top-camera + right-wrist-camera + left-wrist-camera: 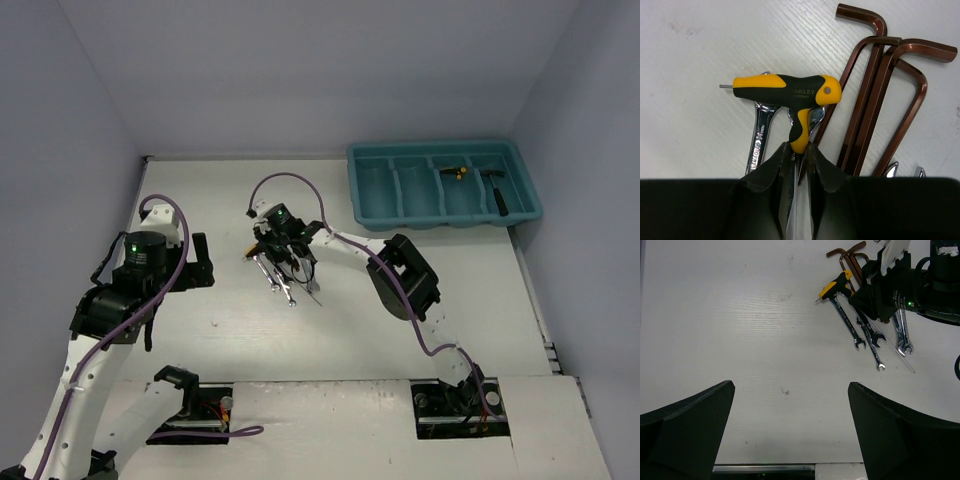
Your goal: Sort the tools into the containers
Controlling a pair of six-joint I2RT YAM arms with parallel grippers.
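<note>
Left gripper (791,402): over the left part of the table, at 9 o'clock from the tool pile in the top view. Its jaws are spread wide with nothing between them, over the bare white table (240,330).
Right gripper (799,149): over the pile at mid-table. Its fingers (769,172) are pressed in on the yellow stem of the T-handle key (790,95), one on each side.
T-handle key: yellow and black, crossbar lying across the wrenches, thin bare tip pointing to 9 o'clock in the right wrist view (whether it has left the pile, I cannot tell).
Wrenches (852,327): silver and open-ended, partly under the key. In the left wrist view they fan out toward 5 o'clock from beneath the right gripper.
Hex keys (880,95): reddish-brown L-shapes bundled together at 3 o'clock of the key's crossbar, with their bends at the 12 to 1 o'clock end.
Tray (440,222): teal with four long compartments, at the far right of the table, 2 o'clock from the pile and well apart from it.
Third compartment from the left: a small yellow-and-black piece (458,172) lies near its far end.
Fourth compartment: a black hammer-like tool (497,192) lies slantwise.
</note>
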